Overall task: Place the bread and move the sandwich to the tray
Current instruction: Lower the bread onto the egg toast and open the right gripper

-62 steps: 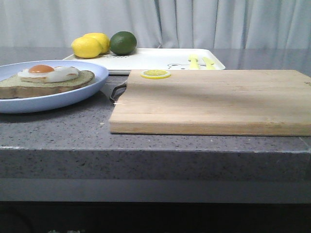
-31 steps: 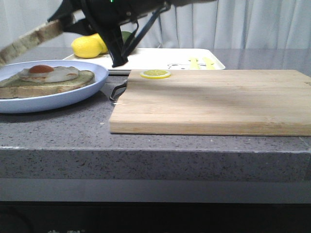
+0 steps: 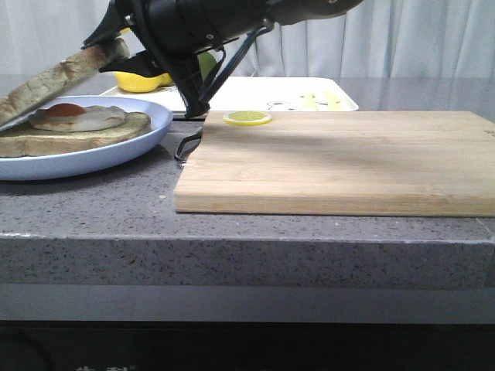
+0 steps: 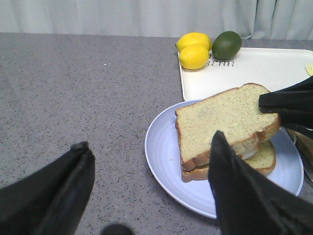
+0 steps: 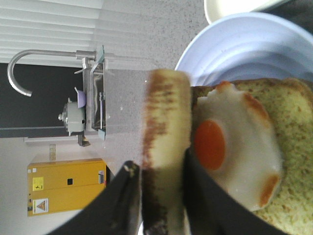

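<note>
My right gripper (image 3: pixel 107 46) reaches in from the upper right and is shut on the bread (image 3: pixel 62 73), a thick tan slice with a brown crust. The slice hangs tilted just above the sandwich's fried egg (image 3: pixel 75 117) on the pale blue plate (image 3: pixel 116 151). In the right wrist view the gripper (image 5: pixel 159 196) pinches the bread's edge (image 5: pixel 164 117) beside the egg (image 5: pixel 230 147). In the left wrist view the bread (image 4: pixel 225 117) covers the sandwich on the plate (image 4: pixel 166 147). My left gripper (image 4: pixel 146 191) is open and empty, in front of the plate. The white tray (image 3: pixel 263 93) lies behind.
A light wooden cutting board (image 3: pixel 340 158) with a lemon slice (image 3: pixel 247 117) fills the right of the counter. Two lemons (image 4: pixel 193 49) and a lime (image 4: pixel 226 45) sit at the tray's (image 4: pixel 244 73) far corner. The counter's front edge is close to the board.
My right arm came into the front view holding the bread and has lowered it towards the plate. The slice now hangs closer over the egg.
</note>
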Robot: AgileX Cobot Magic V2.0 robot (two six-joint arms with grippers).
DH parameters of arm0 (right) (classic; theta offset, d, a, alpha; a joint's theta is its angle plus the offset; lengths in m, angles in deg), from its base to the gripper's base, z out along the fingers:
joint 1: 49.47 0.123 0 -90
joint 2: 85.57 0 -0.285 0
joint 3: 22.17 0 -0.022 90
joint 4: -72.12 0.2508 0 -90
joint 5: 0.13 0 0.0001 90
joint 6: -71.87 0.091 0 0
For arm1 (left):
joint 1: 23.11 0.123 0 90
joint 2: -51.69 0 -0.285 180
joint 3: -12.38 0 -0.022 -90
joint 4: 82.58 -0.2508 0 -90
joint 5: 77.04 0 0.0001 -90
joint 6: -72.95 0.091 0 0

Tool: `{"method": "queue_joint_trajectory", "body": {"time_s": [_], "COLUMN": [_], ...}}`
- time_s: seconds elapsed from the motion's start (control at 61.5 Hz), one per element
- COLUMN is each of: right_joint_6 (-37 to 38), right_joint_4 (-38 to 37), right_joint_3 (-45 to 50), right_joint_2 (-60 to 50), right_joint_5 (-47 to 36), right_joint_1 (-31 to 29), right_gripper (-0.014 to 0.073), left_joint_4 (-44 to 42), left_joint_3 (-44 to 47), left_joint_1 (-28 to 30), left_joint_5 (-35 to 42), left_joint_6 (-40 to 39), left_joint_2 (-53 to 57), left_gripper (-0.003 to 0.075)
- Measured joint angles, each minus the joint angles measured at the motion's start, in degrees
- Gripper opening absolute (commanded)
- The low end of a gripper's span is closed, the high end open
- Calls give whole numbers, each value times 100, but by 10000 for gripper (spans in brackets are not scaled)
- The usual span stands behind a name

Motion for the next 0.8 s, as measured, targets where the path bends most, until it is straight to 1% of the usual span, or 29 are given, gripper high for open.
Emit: {"method": "queue_joint_trajectory", "body": {"time_s": [0.097,0.276,0.422,0.487,0.682,0.747,0.796], "right_joint_6": [-21,-46,-55,-55,-7,210,543], "right_joint_4": [-442,-1613,-2472,-2975,-4911,-5590,-6210], "right_joint_3": [0,0,0,0,0,0,0], "right_joint_2": [-22,-262,-714,-999,-2046,-2379,-2666], "right_joint_5": [165,315,431,499,999,1215,1409], "right_joint_1": [-154,-429,-605,-656,-702,-702,-702], "right_gripper": [374,374,374,374,372,372,372], "left_joint_4": [0,0,0,0,0,0,0], "left_joint_3": [0,0,0,0,0,0,0], "left_joint_1": [0,0,0,0,0,0,0], "left_joint_5": [0,0,0,0,0,0,0], "left_joint_6": [0,0,0,0,0,0,0], "left_joint_2": [0,0,0,0,0,0,0], "left_gripper": [491,491,491,491,491,491,491]}}
